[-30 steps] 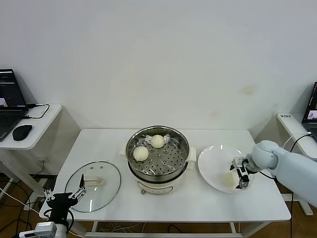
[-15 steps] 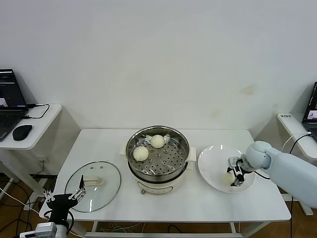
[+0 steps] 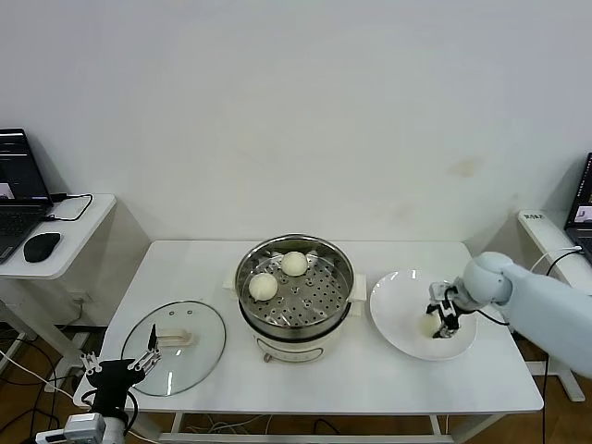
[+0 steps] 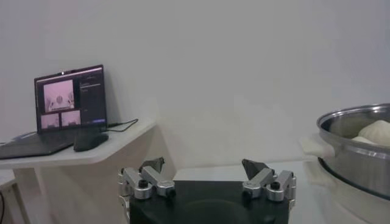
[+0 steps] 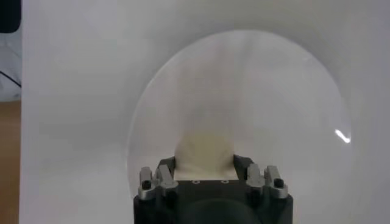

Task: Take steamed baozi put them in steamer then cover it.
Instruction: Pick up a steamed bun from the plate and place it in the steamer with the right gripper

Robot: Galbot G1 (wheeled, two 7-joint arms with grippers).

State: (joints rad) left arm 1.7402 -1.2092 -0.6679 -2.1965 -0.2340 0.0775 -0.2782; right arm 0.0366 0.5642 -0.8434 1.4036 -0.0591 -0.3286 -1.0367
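A white desk [image 3: 388, 379] fills the lower centre of the head view, before a bare pale wall. At its middle sits the steamer [image 3: 294, 283] with two baozi [image 3: 264, 287] inside. The cover [image 3: 174, 347] lies flat at lower left. On the plate [image 3: 398, 301] at right, the right claw [image 3: 437, 322] grips a third baozi [image 3: 426, 326]. The left claw [image 3: 120, 366] hangs open off the desk's lower-left edge. A side desk [image 3: 65, 254] with laptop [image 3: 17, 190] and mouse [image 3: 41, 246] stands at far left.

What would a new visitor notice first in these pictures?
The shiny steamer at the table's middle, with two baozi inside. To its right, the right gripper closes around a third bun on the white plate. The glass lid lies to the left, beside the idle left gripper.
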